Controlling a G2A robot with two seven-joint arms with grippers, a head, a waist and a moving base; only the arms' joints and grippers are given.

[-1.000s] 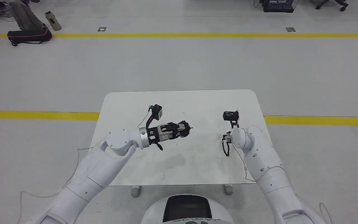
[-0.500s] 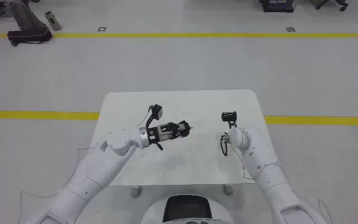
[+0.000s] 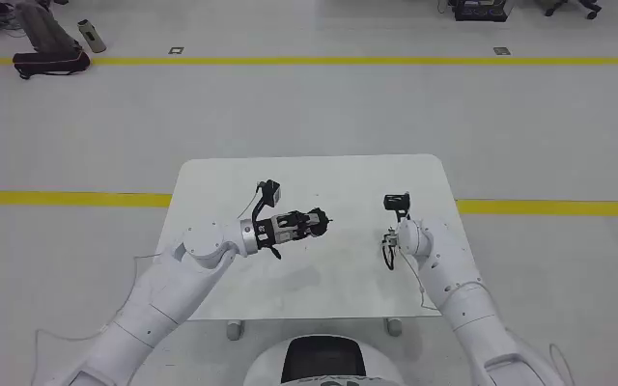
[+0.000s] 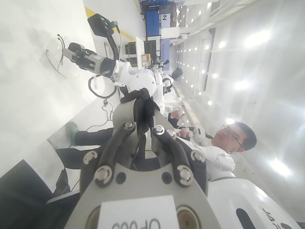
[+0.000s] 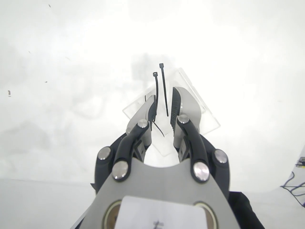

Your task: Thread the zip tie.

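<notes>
My left gripper [image 3: 323, 221] hovers over the middle of the white table [image 3: 319, 174], shut on a thick black bundle at its fingertips. A thin strand of the bundle runs back between the fingers. My right gripper [image 5: 163, 100] is open and points down at a clear plastic plate [image 5: 205, 117] near the table's right side. Two black zip ties [image 5: 164, 89] lie side by side on that plate, between the open fingers. One of them [image 5: 156, 86] rests against one finger pad. The right gripper [image 4: 65, 51] also appears farther off in the left wrist view.
The table's right edge lies close to the right arm [image 3: 435, 261]. Bare white tabletop [image 3: 338, 270] separates the two grippers. A person sits beyond the table's edge in the left wrist view.
The right arm has shifted slightly toward the table's middle. The left arm holds its place with the black bundle.
</notes>
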